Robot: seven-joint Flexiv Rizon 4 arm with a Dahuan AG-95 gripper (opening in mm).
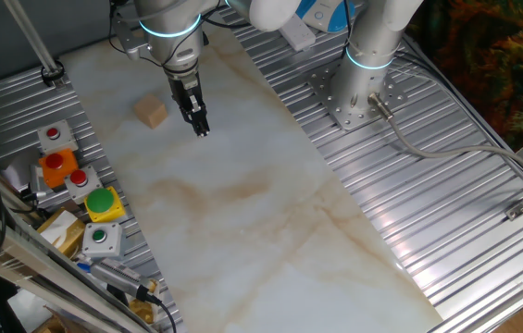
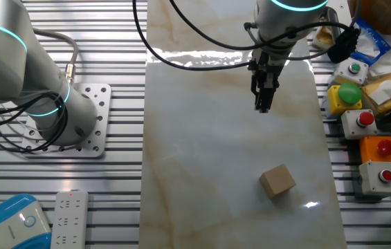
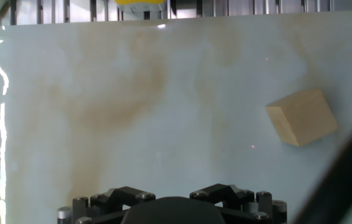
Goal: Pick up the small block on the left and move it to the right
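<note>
The small block [image 1: 151,113] is a plain light-tan wooden cube lying on the marble tabletop, apart from everything else. It also shows in the other fixed view [image 2: 277,181] and at the right of the hand view [image 3: 301,117]. My gripper [image 1: 201,130] hangs above the table a short way to the right of the block in one fixed view, and it does not touch the block. In the other fixed view the gripper [image 2: 262,107] is beyond the block. Its fingers are wide open and hold nothing. The hand view shows only the gripper's dark body at the bottom edge.
A row of push-button boxes stands on the ribbed metal at the table's left: red [image 1: 54,136], orange [image 1: 57,169], green on yellow [image 1: 103,203]. A second arm's base [image 1: 358,88] is bolted at the far right. A white power strip [image 2: 70,218] lies nearby.
</note>
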